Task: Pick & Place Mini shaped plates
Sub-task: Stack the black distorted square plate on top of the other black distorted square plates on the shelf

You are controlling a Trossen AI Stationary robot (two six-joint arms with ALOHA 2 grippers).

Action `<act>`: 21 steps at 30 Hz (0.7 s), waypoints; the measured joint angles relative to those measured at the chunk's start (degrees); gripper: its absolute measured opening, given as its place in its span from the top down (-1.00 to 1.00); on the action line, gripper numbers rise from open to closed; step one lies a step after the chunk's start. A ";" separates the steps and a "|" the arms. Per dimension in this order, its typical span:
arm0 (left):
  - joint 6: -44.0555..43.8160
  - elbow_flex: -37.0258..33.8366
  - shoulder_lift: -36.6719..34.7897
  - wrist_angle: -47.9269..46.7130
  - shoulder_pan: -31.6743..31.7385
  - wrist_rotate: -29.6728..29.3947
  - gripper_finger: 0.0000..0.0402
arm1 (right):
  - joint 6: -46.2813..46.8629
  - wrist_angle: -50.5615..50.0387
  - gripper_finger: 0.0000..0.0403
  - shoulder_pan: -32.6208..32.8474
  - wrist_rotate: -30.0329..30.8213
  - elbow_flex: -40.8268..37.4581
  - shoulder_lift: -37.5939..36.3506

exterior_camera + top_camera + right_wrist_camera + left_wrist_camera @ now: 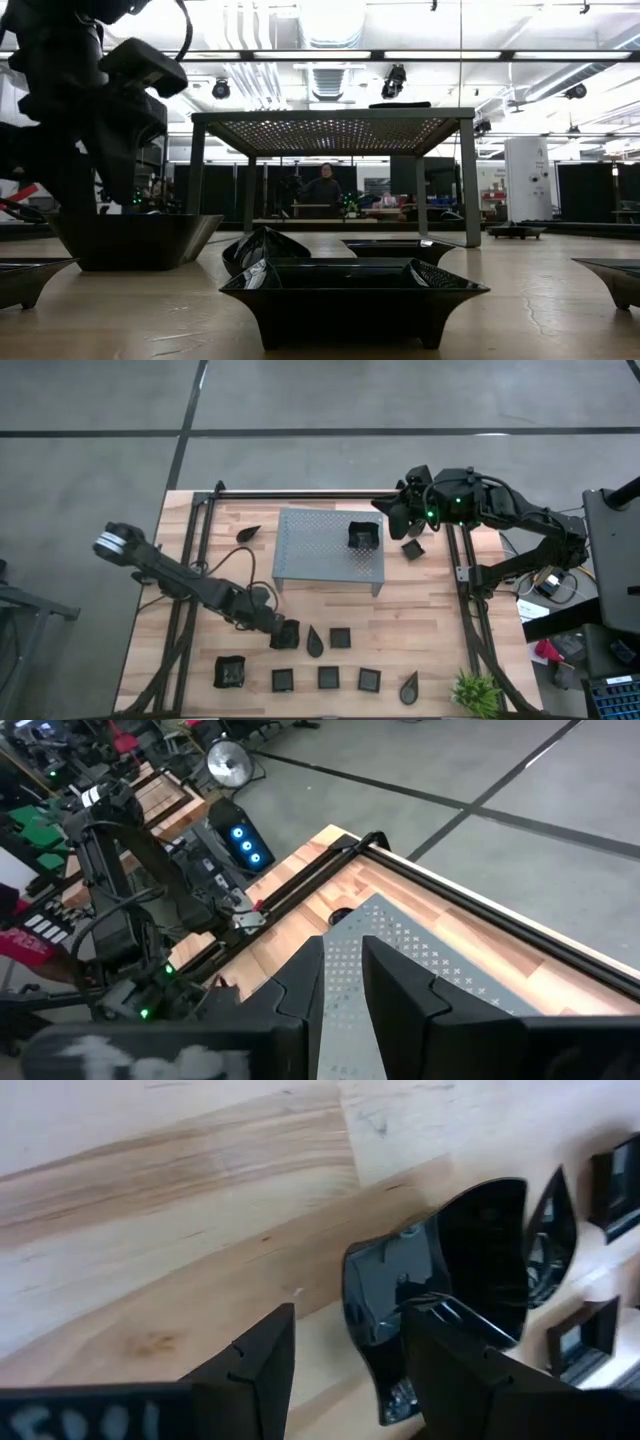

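Observation:
Several glossy black mini shaped plates, square and teardrop, lie in rows near the table's front edge (328, 677). One square plate (362, 535) sits on the grey perforated rack (320, 550). My left gripper (287, 632) is open and low over a square plate (480, 1250) left of the teardrop plate (315, 642). One finger stands over the dish's hollow and the other outside its rim. My right gripper (398, 512) hangs high over the rack's far right corner. Its fingers (343, 955) are a narrow gap apart with nothing between them. My left gripper comes slanting down from the table's left, its fingers either side of the square plate's left rim (365, 1295). One finger (450, 1360) is over the inside and one (262, 1365) outside. Whether either touches the plate, I cannot tell. The plate sits flat on the table.
A square plate (413, 548) lies right of the rack and a teardrop plate (248, 533) left of it. A small green plant (475, 695) stands at the front right corner. Black rails (300, 494) run along the table's far edge and sides. A person shows far behind the table (322, 190).

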 joint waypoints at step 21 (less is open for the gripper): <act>4.23 0.11 1.82 1.25 0.04 0.45 0.96 | 0.07 0.09 0.66 -0.02 0.04 -0.07 0.00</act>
